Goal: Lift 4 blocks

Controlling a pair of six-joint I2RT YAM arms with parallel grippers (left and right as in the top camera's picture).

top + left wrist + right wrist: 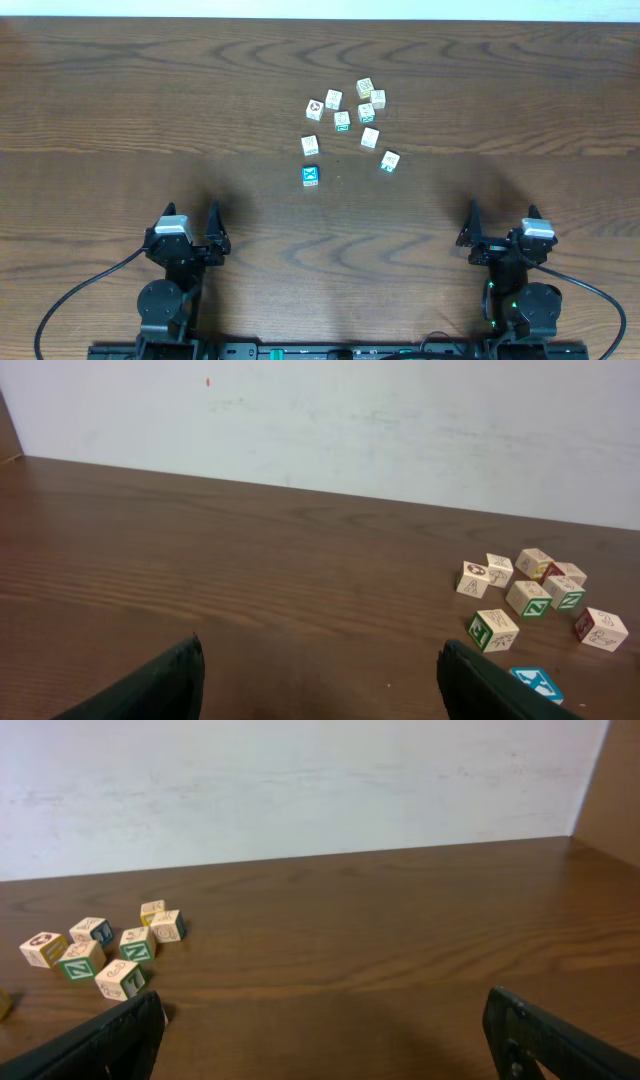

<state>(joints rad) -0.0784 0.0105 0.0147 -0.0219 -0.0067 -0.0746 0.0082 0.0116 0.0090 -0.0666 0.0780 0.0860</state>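
The blocks (342,121) lie loose and bunched at about 12 o'clock of the counter (120,100), untouched; the blue-faced block (311,177) sits apart at the bunch's 7 o'clock. The left gripper (190,220) waits at 7 o'clock and the right gripper (502,222) at 5 o'clock, well apart from the blocks; both sets of jaws are spread wide and empty.

Likely troubles: the cubes sit so close that wide jaws lowered on one may shove a neighbour or pinch two; a tiny cube caught off-centre could twist out; both arms reaching into one bunch might clash; the pale lookalikes invite a wrong pick.

The overhead view alone shows both arms and the whole layout; the left wrist view shows side faces, such as the red-sided block (600,628); the right wrist view catches most of the bunch, at the picture's 9 o'clock edge, without the blue one.
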